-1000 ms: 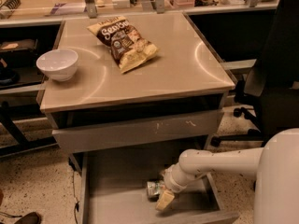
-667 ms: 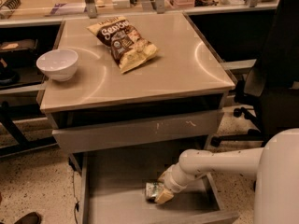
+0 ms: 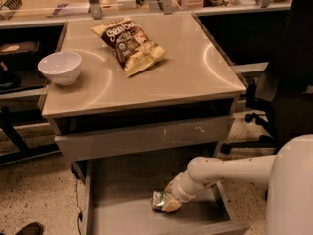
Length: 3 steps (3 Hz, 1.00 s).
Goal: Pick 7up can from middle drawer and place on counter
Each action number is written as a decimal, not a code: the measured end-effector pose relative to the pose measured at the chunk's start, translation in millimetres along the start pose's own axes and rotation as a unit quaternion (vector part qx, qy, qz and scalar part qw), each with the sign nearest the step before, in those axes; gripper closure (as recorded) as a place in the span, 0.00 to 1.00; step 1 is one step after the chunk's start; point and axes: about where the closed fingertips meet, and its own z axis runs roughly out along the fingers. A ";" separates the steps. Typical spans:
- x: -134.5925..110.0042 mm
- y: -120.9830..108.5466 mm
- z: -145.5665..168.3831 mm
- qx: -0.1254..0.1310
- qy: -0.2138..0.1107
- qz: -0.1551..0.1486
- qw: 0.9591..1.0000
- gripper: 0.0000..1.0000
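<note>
The 7up can lies on its side on the floor of the open middle drawer, near the drawer's front. My gripper reaches down into the drawer from the right and is right against the can's right end, partly covering it. The white arm runs from the lower right. The beige counter is above, on top of the grey cabinet.
A brown-and-yellow chip bag lies on the counter's back middle, and a white bowl on its left edge. The scratched upper drawer front juts out above the open drawer. A black office chair stands at the right.
My gripper has closed on the can's right end. The can has barely moved.
</note>
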 end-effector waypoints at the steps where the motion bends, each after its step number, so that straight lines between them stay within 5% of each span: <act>1: -8.8 6.9 -29.5 0.012 -0.007 0.024 1.000 1.00; 3: -29.5 44.6 -132.4 0.051 0.023 0.095 0.994 1.00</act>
